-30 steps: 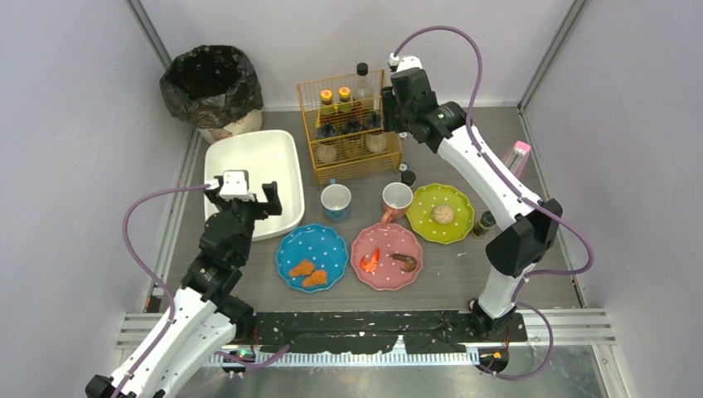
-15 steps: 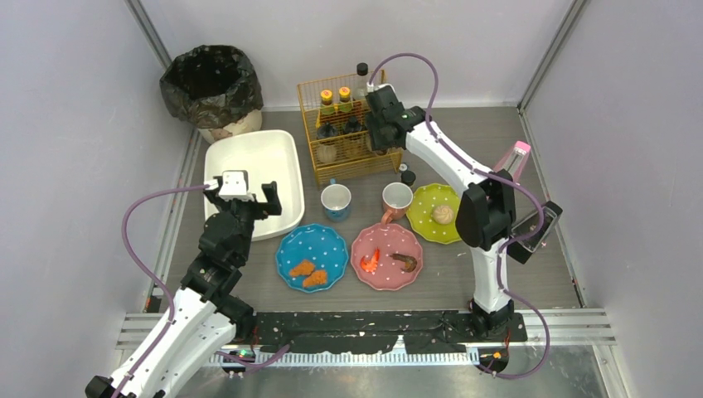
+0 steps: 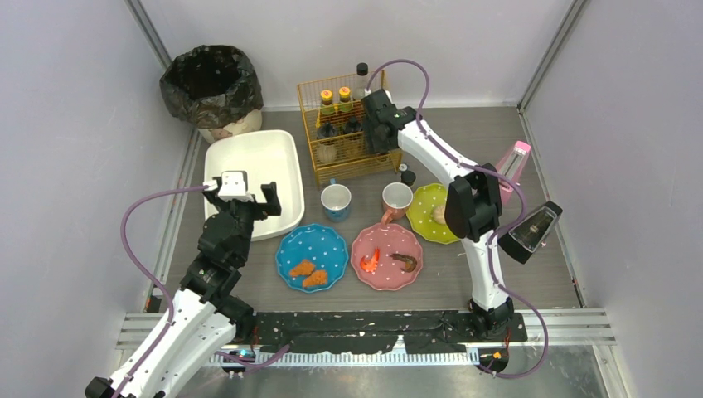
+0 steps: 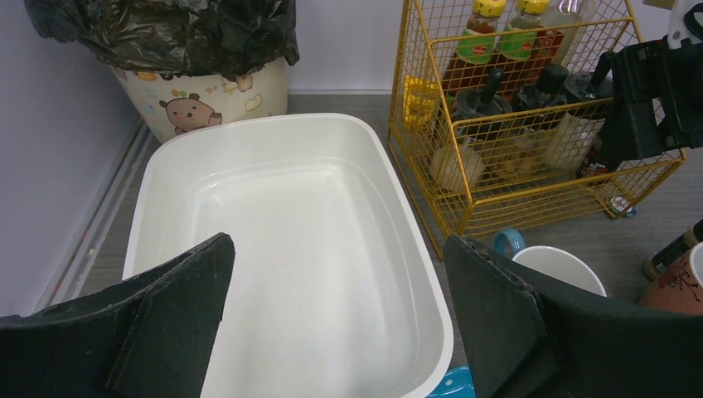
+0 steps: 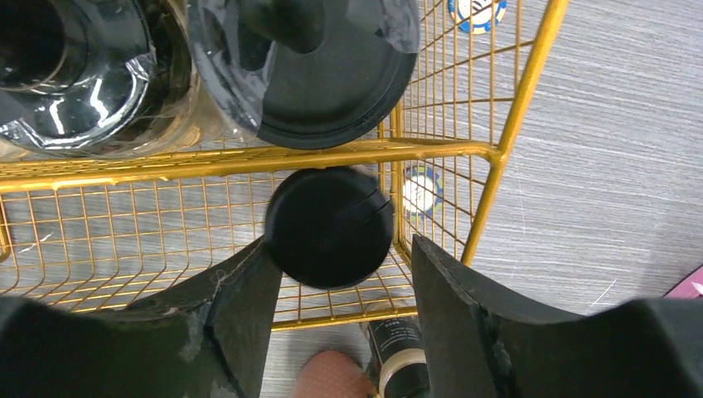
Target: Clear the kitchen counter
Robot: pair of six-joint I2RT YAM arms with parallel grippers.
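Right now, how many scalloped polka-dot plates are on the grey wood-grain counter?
3. A blue polka-dot plate holding fried pieces at left, a pink one with shrimp in the middle, a green one at right, partly covered by the right arm.

This is a robotics test cell dressed up as a kitchen. Plain pale lilac wall panels point(image 3: 66, 124) and a metal rail point(image 3: 572, 325) box in a grey wood-grain surface point(image 3: 514, 274). The left arm point(image 3: 220, 249) and right arm point(image 3: 477, 249) are bolted at its near edge. The kitchen part is props: polka-dot plates point(image 3: 330, 243) of food, mugs point(image 3: 336, 201), a yellow wire rack point(image 3: 348, 166) of condiment bottles point(image 4: 477, 50), a white tub point(image 3: 249, 162) and a bag-lined bin point(image 4: 207, 104) with a cartoon bear.
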